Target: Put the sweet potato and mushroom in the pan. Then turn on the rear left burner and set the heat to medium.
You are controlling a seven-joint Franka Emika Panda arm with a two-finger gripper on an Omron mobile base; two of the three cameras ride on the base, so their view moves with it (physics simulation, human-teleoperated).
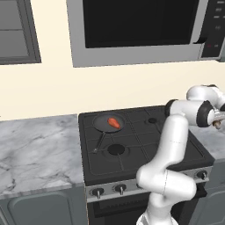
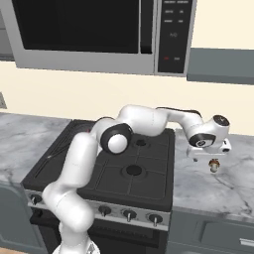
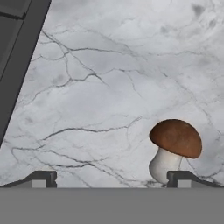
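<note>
While your claw hangs spread wide and empty over the marble counter, the mushroom lies on its side just beside one fingertip, off-centre for a pinch | sweet potato already lies in the pan, far across the stove | fingertips cut off low; burner knobs too small to read.

The mushroom, brown-capped with a whitish stem, lies on its side on the marble worktop just below the gripper, close against one of its fingertips. The orange-red sweet potato lies in the dark round pan, well apart from the gripper, handle pointing forward.
</note>
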